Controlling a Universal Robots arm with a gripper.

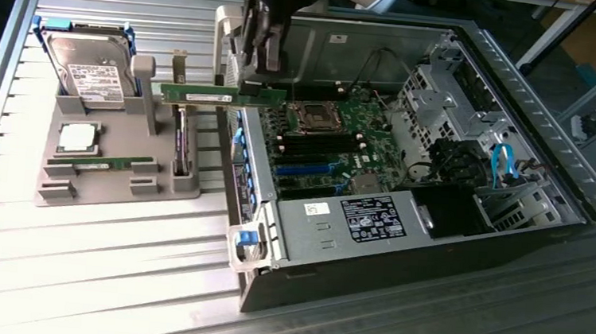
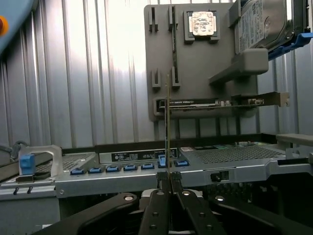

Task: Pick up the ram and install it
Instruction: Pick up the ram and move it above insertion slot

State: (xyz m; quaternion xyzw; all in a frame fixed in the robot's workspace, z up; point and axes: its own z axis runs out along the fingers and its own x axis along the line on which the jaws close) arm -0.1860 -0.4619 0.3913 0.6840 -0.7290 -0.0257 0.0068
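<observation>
The fingers (image 2: 155,208) clamp one end of the ram (image 1: 218,95) — its long axis level, reaching toward the exterior view's left, motherboard slots (image 1: 305,145) lying lower right.

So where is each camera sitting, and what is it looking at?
Exterior view: sits high off the arm, looking down at the slatted table, gray tray on its left, open computer case on its right; the arm reaches down from the top, jaws shut on the ram.
Wrist view: rides on the wrist, looking out along the jaws and the edge-on ram, over the case's rim toward the tray.
Both share: ram, tray, case, hard drive, processor.
</observation>
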